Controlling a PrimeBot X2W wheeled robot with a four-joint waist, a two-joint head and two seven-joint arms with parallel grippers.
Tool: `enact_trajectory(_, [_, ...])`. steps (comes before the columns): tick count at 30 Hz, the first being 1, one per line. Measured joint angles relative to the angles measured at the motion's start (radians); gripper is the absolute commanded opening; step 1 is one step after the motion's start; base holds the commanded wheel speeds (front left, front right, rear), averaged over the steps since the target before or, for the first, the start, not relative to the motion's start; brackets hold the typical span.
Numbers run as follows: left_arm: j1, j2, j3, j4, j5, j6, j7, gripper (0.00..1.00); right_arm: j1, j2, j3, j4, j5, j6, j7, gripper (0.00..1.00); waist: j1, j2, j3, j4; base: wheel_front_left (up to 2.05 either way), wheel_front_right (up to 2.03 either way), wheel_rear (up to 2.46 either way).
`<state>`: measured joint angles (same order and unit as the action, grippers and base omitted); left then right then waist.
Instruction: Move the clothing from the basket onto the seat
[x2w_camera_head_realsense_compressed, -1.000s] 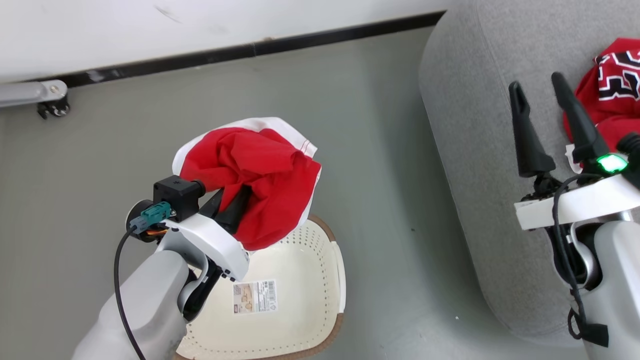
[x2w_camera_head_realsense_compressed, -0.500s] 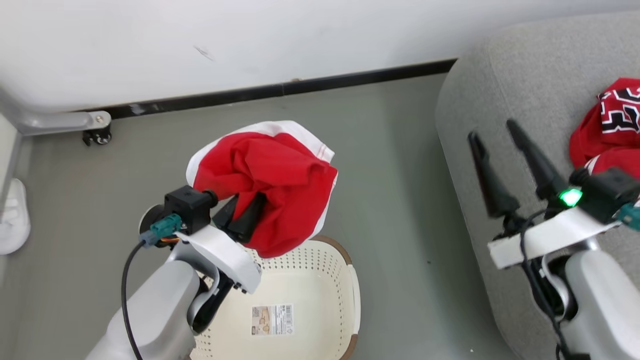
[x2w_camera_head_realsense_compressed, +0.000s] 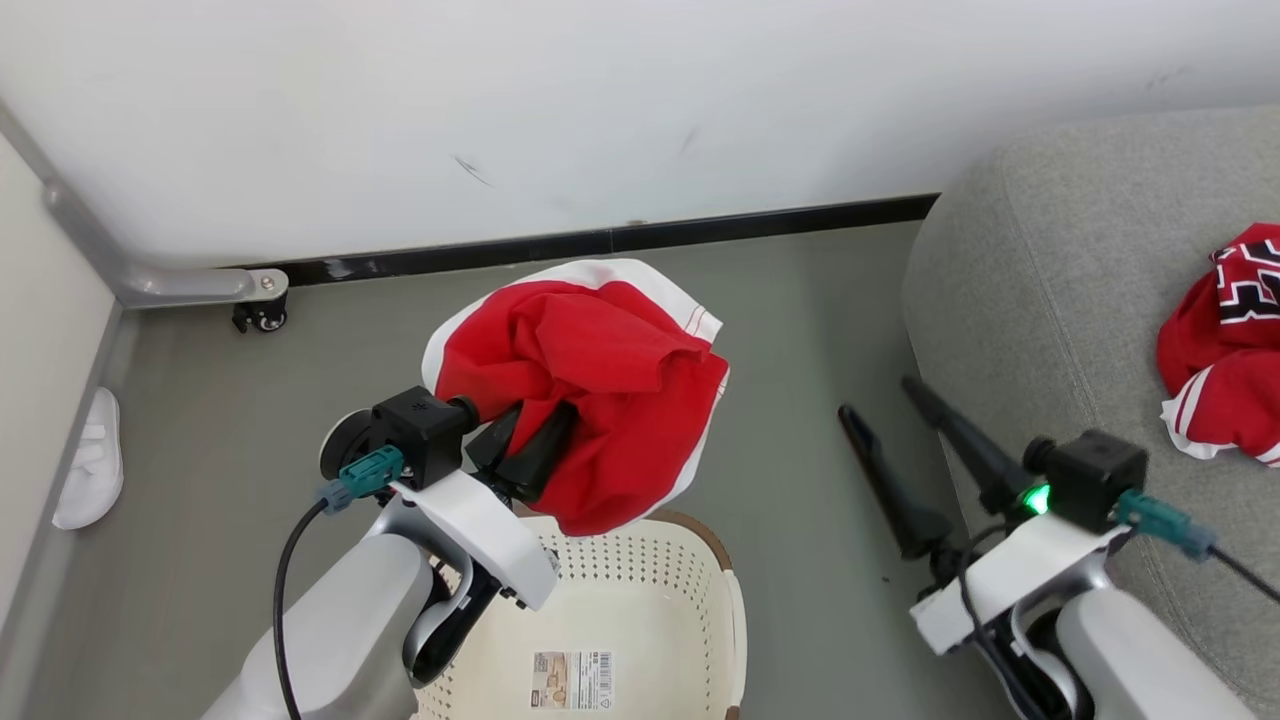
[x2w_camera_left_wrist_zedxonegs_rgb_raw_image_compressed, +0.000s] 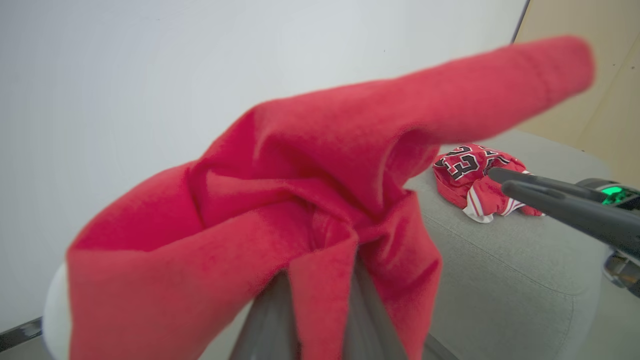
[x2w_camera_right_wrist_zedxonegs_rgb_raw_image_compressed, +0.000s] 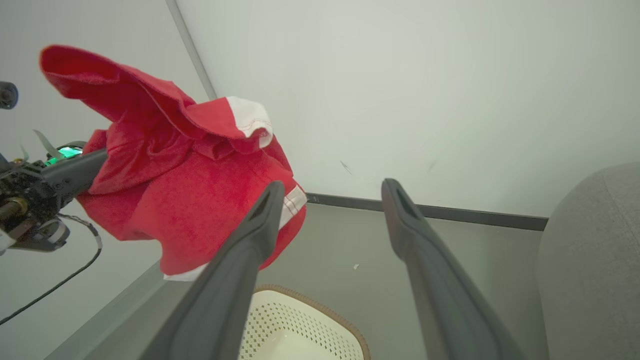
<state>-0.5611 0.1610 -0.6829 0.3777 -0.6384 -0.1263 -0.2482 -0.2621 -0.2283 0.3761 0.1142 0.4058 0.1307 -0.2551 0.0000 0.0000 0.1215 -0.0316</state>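
Drawn back from the red lettered garment on the big grey woven seat, the right claw gapes beside its edge; the left claw stays clamped on a red-and-white soft garment above the cream perforated plastic basket.

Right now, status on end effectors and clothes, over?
Left end effector shut on red garment, held above basket. Right end effector open, between that load and seat. Second garment already on seat.

Floor carries basket and slipper; seat carries red garment.
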Motion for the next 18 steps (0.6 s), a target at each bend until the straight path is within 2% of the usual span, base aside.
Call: enact_trajectory(18, [0.017, -0.031, -0.057, -0.083, -0.012, 0.0, 0.019, 0.0, 0.032, 0.012, 0.215, 0.069, 0.166, 0.0, 0.0, 1.0, 0.0, 0.0, -0.063, 0.055, 0.0, 0.0, 0.0])
